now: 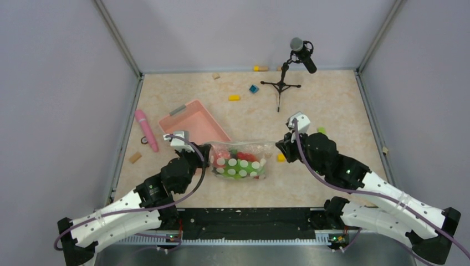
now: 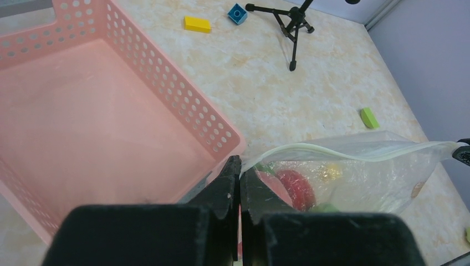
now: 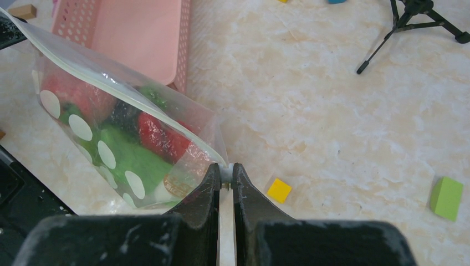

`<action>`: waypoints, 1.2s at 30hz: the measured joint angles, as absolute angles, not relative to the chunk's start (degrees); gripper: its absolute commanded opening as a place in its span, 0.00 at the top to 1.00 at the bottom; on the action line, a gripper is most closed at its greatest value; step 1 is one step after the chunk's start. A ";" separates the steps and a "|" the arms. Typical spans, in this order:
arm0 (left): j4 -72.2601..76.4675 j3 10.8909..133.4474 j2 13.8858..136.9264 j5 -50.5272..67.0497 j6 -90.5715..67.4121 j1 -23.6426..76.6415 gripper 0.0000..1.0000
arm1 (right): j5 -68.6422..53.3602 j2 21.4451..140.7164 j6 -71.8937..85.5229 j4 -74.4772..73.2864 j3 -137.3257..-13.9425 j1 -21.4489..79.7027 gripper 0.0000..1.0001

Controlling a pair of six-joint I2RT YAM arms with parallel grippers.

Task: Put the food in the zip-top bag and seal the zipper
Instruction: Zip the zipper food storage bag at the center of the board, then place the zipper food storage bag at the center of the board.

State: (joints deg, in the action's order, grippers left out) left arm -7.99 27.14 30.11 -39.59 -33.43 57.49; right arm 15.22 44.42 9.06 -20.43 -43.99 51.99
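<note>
The clear dotted zip-top bag (image 1: 239, 161) lies between my two grippers, holding red and green food (image 1: 238, 160). My left gripper (image 1: 203, 152) is shut on the bag's left end, seen in the left wrist view (image 2: 240, 166). The whitish zipper (image 2: 332, 152) runs from there rightward. My right gripper (image 1: 280, 145) is shut on the zipper's right end, pinching its white strip (image 3: 225, 173). The bag (image 3: 122, 133) shows red, green and dark pieces inside; the zipper (image 3: 111, 88) runs along its upper edge.
The pink basket (image 1: 192, 123) stands just behind the bag's left end, close to my left gripper. A pink stick (image 1: 146, 129) lies to its left. A microphone tripod (image 1: 281, 83) stands at the back. Small yellow (image 1: 281, 157), blue (image 1: 254, 88) and green (image 1: 321, 130) blocks lie scattered.
</note>
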 measured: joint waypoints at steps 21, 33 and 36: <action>-6.92 27.86 33.21 -29.85 -28.25 56.77 0.02 | 30.83 55.53 13.76 -16.53 -44.80 48.51 1.00; -8.58 28.18 31.14 -35.05 -29.10 56.77 0.02 | 31.81 69.43 16.69 -8.84 -47.37 30.70 1.00; -9.08 28.18 31.29 -36.21 -29.43 56.77 0.02 | 31.86 71.75 18.17 -8.12 -47.40 26.89 1.00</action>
